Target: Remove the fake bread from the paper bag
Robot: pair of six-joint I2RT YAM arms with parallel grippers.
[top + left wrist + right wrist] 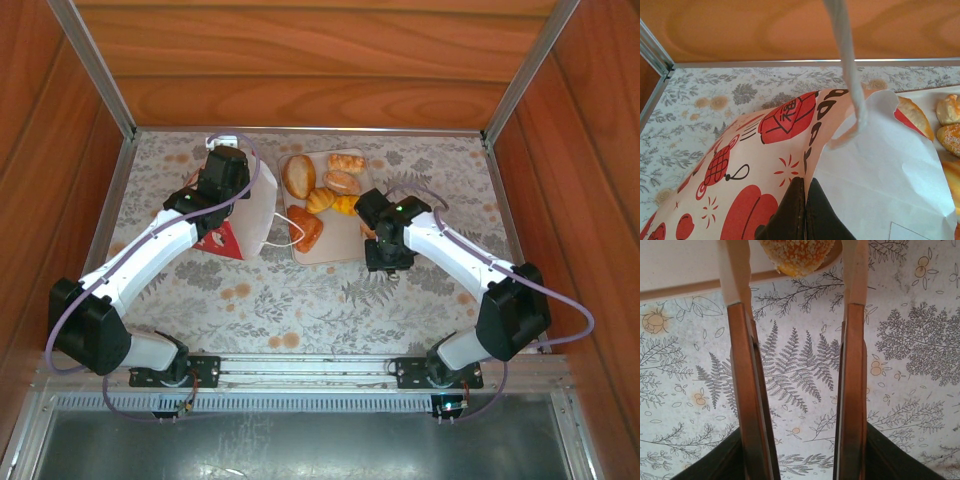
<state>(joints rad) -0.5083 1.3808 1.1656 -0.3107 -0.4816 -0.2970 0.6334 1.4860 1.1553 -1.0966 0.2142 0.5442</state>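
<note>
Two hands: left hand (804,192) clamps tight on the paper bag (765,150), right hand (797,310) gapes empty; a hard tug could tear it.

white paper bag (760,150) with red prints, golden-brown bread (299,176), fern-patterned table (330,300).

Top view: down from above and behind the arm bases (190,368), far enough for the whole patterned surface (300,310) and tray (335,254). Left wrist: close over the paper bag (740,165), facing the back wall (765,30), same tray's edge at right of frame. Right wrist: very near, down onto surface, tray edge at upper frame.
</note>
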